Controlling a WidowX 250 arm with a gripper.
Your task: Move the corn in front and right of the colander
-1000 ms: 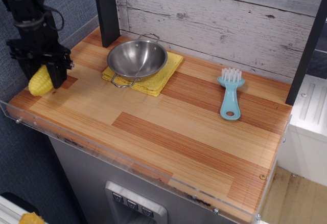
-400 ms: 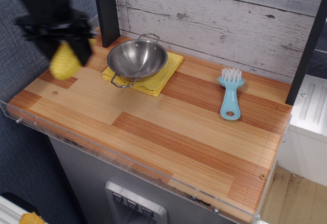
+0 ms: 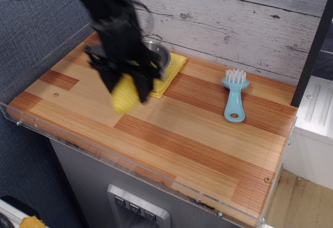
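The corn (image 3: 125, 95) is held in the closed claw (image 3: 127, 85), above the worktop (image 3: 208, 134), in front of the colander (image 3: 156, 53). It is not yet set down; the place front and right is still to be reached.

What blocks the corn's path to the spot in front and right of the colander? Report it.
Nothing visible does. The gripper holds the corn over bare wood near the colander. The blue brush lies farther right, clear of the path.

Even soft light; motion-blurred gripper (image 3: 126, 85)
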